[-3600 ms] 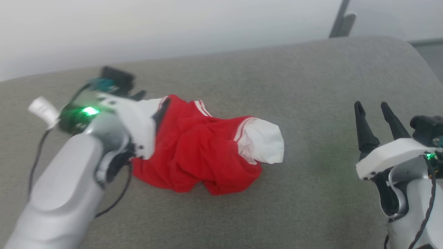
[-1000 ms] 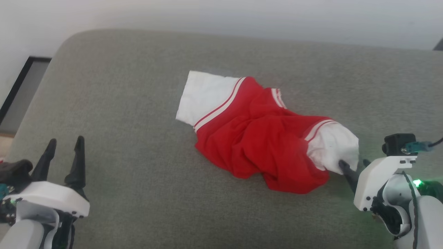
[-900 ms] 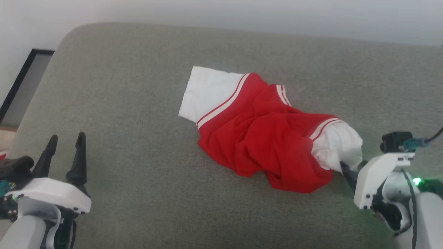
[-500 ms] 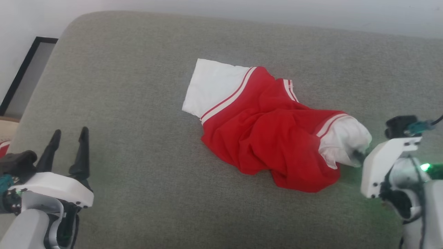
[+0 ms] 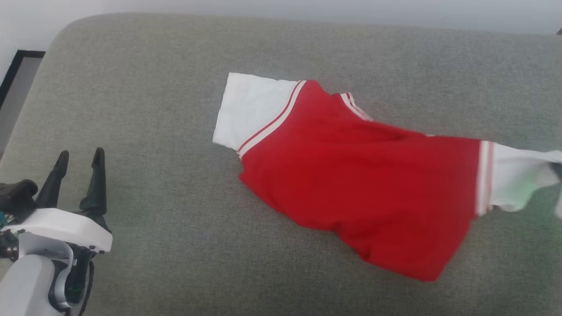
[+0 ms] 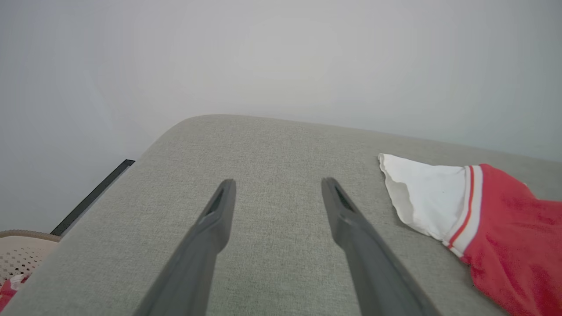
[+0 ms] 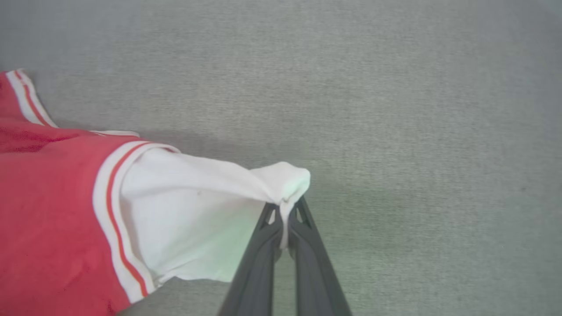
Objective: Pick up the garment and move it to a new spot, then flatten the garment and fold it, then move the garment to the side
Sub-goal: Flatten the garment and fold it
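Note:
The garment (image 5: 364, 184), a red jersey with white sleeves and striped trim, lies stretched across the grey cushion (image 5: 153, 109). Its left sleeve (image 5: 250, 109) rests flat; its right sleeve (image 5: 518, 175) is pulled off toward the right edge of the head view. In the right wrist view my right gripper (image 7: 283, 215) is shut on the bunched end of that white sleeve (image 7: 197, 210). My left gripper (image 5: 79, 160) stands open at the lower left, well clear of the cloth, and in the left wrist view its fingers (image 6: 351, 219) spread over bare cushion beside the garment (image 6: 505, 228).
The cushion's rounded left edge (image 5: 39, 79) drops off toward a dark frame (image 5: 11, 74) on the floor. A pale perforated basket (image 6: 22, 254) sits low at the left in the left wrist view. A plain light wall (image 6: 281, 57) rises behind.
My right gripper closed on the white sleeve and pulled it rightward, drawing the crumpled jersey out long. The left gripper has moved away from the cloth; the head view shifted a little.

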### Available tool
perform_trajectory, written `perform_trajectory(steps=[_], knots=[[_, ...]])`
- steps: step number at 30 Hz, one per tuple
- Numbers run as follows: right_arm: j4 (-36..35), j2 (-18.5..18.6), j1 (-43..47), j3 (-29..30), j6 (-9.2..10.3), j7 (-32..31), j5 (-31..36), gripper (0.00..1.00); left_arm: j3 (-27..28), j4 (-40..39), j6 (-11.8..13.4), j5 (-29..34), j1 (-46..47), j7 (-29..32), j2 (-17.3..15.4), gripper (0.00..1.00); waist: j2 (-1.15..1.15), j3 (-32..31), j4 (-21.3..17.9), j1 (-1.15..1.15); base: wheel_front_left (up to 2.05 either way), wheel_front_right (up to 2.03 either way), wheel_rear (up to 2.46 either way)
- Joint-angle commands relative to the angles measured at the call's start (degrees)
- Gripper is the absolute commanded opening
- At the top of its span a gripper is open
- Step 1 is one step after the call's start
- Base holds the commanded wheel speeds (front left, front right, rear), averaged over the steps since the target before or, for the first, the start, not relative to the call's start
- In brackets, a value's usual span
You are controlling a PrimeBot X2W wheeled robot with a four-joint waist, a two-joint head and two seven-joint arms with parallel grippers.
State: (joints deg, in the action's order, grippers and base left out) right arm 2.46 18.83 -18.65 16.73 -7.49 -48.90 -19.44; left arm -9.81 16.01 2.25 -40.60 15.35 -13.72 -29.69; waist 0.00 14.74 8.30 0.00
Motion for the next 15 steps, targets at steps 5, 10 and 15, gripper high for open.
perform_trajectory(steps=[5,10,15], knots=[[5.76,1.31,-1.51,2.6,0.0,0.06,1.43,0.0,-0.64,0.41,-0.53,0.78,1.82,-0.2,0.37,1.0,0.0,0.94,0.1,0.0,0.0,0.0,0.0],[13.27,0.86,-2.61,2.39,0.0,2.18,1.67,0.0,-1.21,1.3,-0.97,0.72,2.95,-0.22,0.5,1.0,0.0,1.4,0.3,0.0,0.0,0.0,0.0],[20.56,-0.02,-4.92,1.98,0.0,4.89,2.01,1.0,-1.79,2.04,-1.63,0.32,4.0,0.48,0.37,1.0,0.0,1.22,0.19,0.0,0.0,0.0,0.0]])
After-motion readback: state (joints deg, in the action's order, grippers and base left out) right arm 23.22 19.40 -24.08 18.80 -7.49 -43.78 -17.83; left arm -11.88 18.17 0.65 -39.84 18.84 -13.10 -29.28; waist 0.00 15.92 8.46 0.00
